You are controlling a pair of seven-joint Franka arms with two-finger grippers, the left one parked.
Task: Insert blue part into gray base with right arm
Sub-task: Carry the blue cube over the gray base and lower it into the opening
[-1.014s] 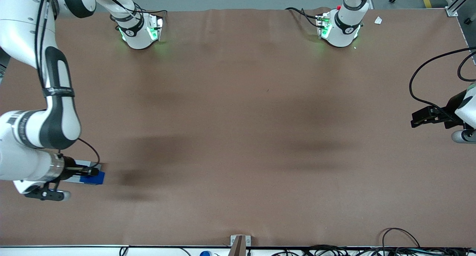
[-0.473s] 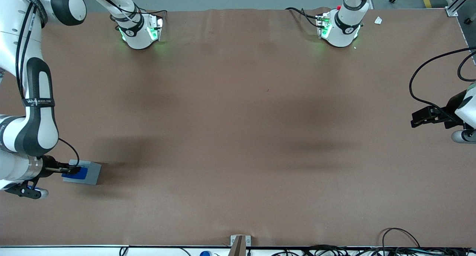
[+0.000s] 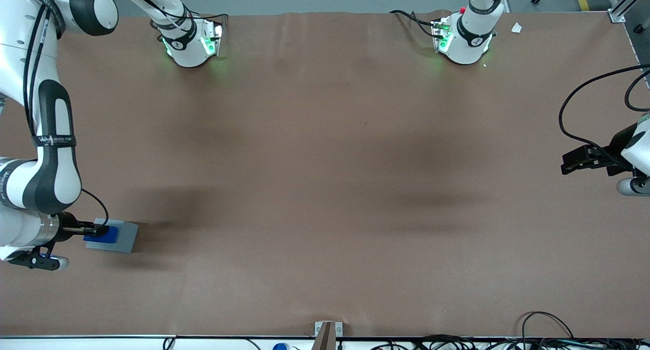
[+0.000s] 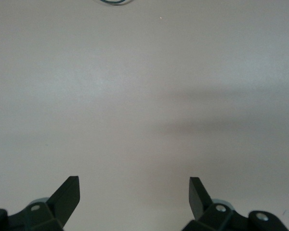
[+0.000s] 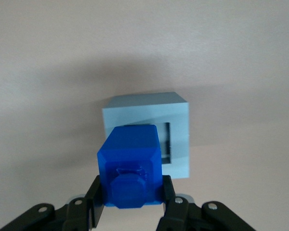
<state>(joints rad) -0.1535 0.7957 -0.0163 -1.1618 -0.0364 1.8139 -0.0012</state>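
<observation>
Even, soft overhead light fills the scene, with no glare. Broad, blurred shadows lie on the brown table; a darker one spreads from the gray base just beside the gripper. In the right wrist view the blue part looks sharp but bulges from closeness.

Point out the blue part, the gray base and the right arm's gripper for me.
blue part (image 5: 129,166): right wrist view, its near face.
gray base (image 5: 178,118): right wrist view, top rim beside the recess.
gripper (image 5: 130,199): right wrist view, midway between fingertips, clamping the blue part.
</observation>
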